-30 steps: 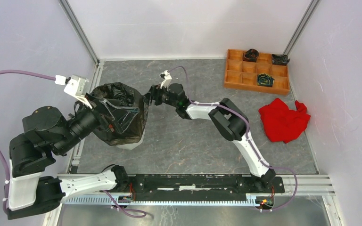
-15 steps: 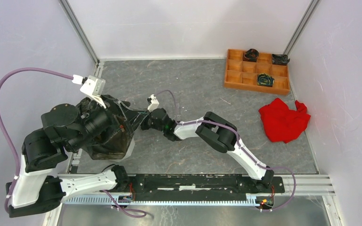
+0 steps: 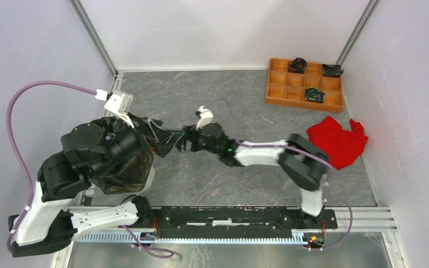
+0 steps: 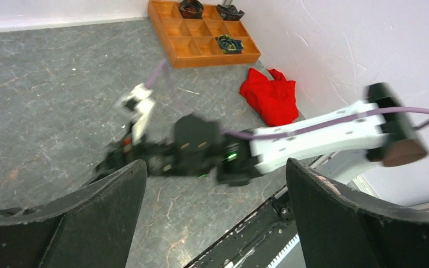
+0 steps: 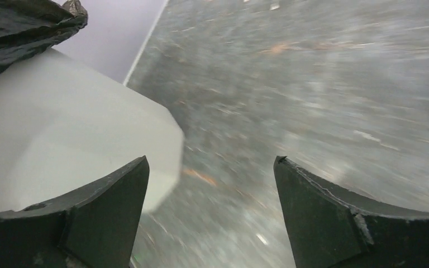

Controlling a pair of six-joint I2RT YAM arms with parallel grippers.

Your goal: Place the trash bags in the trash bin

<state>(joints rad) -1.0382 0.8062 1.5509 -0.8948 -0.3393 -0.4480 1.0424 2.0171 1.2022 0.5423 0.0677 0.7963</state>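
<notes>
The white trash bin (image 3: 150, 177) stands at the near left of the table, draped with the black trash bag (image 3: 124, 170); my left arm covers most of it. My left gripper (image 3: 157, 138) is open and empty above the bin's right side, and its wrist view (image 4: 212, 167) looks across at the right arm. My right gripper (image 3: 181, 143) is open and empty just right of the bin. In the right wrist view (image 5: 212, 162) the bin's white wall (image 5: 72, 145) is by the left finger, with the bag's edge (image 5: 17, 28) above it.
An orange compartmented tray (image 3: 304, 82) holding small dark items sits at the far right. A red cloth (image 3: 336, 144) lies near the right wall; both also show in the left wrist view, the tray (image 4: 201, 36) and the cloth (image 4: 271, 100). A black rail (image 3: 229, 215) runs along the near edge.
The bin with the bag has shifted toward the near left. My left arm has moved a little further over it. My right gripper first followed it left, then drew back to the right.
</notes>
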